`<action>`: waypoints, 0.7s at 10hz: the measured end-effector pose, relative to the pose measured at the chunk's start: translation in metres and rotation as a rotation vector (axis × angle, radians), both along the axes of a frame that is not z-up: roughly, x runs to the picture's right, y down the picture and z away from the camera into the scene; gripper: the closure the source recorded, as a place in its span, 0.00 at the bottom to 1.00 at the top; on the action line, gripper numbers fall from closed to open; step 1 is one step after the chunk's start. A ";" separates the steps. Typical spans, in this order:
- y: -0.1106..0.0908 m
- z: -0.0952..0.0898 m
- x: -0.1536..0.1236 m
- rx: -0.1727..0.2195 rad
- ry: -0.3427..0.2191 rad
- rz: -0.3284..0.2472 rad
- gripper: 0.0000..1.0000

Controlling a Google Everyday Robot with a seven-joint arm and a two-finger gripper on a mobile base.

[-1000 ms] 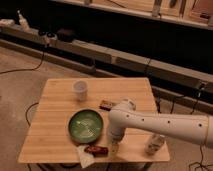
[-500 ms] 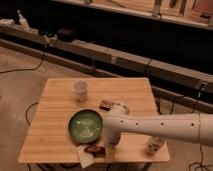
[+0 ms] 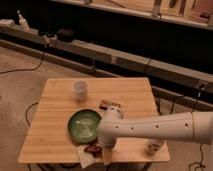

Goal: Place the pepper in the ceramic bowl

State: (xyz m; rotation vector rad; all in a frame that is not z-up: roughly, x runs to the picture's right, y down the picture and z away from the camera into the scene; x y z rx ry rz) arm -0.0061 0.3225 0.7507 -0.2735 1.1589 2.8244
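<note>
wooden table (image 3: 55, 107) carries everything the job needs. green bowl (image 3: 85, 125) sits near its middle, wide and shallow, an easy target to drop something into. the pepper (image 3: 91, 148) is not in it yet: it lies dark red and small on the wood near the front edge, just outside the bowl's rim and right beside a crumpled pale paper (image 3: 83, 157). a white cup (image 3: 80, 90) stands behind the bowl, and a flat brown bar (image 3: 109, 105) lies to the bowl's right; both are out of the way.

the white arm (image 3: 160, 127) reaches in from the right and bends down at the front edge, so the gripper (image 3: 106, 154) points at the tabletop just to the right of the pepper. its jaws stand spread and hold nothing, which suits a hand about to close on something thin lying flat.

compared with a second ago, the arm's bend has dropped lower and slid toward the front edge, nearer the pepper. the jaws are as wide as they were. pepper, bowl, cup and bar lie where they did.
</note>
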 end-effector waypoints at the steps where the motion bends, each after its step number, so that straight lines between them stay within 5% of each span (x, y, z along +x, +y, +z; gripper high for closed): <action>1: 0.003 0.000 -0.002 0.001 -0.003 -0.007 0.23; 7: 0.002 -0.003 0.006 0.038 0.036 -0.006 0.84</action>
